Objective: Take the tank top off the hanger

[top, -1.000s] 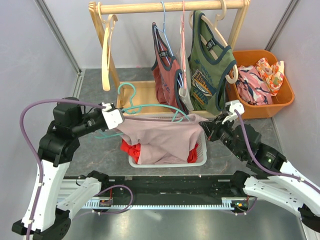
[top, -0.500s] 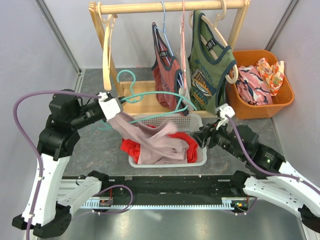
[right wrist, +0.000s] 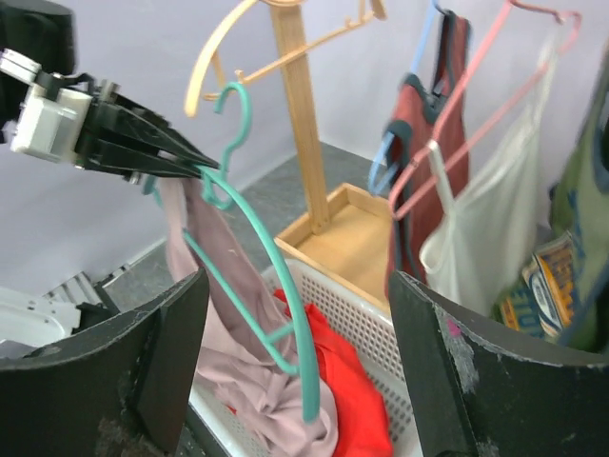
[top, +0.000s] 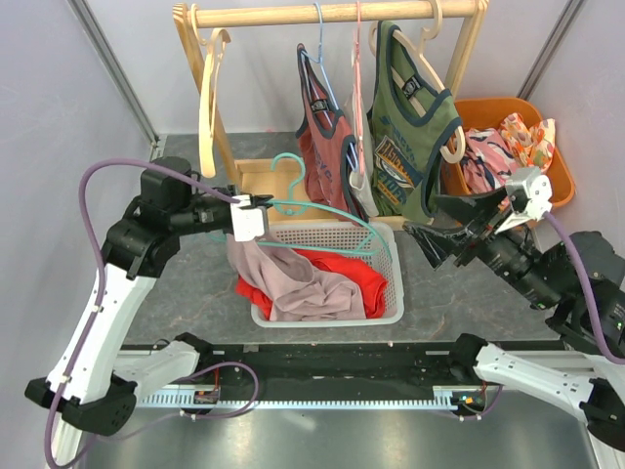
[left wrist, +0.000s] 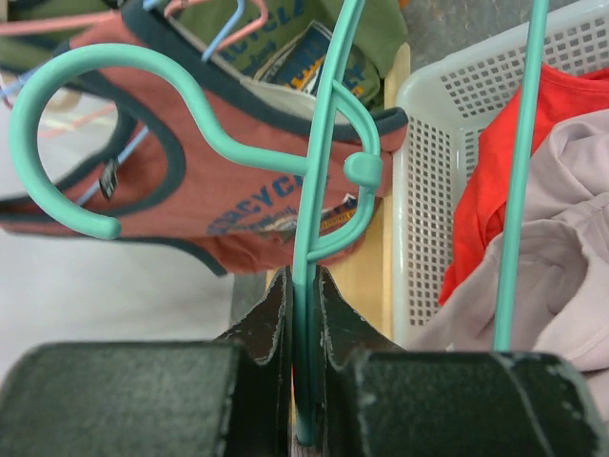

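I am operating in a robotics lab test cell, not a home. Evidence: plain pale wall panels point(top: 59, 117) set in bare aluminium struts point(top: 113, 68) enclose a grey table point(top: 200, 293). A black mounting rail point(top: 342, 360) with exposed wiring runs along the near edge, and a purple cable point(top: 103, 169) loops in the open. The laundry props look staged: a small wooden rack point(top: 293, 14), a white basket point(top: 398, 283), an orange tub point(top: 488, 103).

Tank top point(top: 293, 283) trailing from hanger point(top: 327, 209) into basket point(top: 397, 285)
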You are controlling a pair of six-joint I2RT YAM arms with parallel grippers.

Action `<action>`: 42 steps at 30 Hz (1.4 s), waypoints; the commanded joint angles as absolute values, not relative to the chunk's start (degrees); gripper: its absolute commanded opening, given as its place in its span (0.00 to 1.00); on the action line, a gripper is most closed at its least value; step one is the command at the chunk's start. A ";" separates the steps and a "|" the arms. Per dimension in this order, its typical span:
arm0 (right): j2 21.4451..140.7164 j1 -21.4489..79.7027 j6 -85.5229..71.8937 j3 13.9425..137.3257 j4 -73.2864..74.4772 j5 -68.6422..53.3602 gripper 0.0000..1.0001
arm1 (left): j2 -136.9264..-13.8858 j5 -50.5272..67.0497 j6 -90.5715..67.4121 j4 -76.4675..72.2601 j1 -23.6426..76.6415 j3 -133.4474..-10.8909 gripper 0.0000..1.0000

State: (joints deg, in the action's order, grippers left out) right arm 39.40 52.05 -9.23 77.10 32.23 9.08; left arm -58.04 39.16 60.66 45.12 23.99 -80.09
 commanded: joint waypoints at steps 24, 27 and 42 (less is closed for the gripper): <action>50.27 51.94 -8.70 70.14 25.93 -13.09 0.58 | -57.57 42.01 70.23 44.21 29.53 -85.69 0.02; 50.45 51.94 -9.58 69.52 25.49 -13.18 0.50 | -57.48 41.75 70.58 44.21 29.62 -85.61 0.02; 41.93 51.94 -8.53 72.59 36.80 -3.43 0.00 | -56.78 40.08 67.95 44.21 29.62 -83.50 0.89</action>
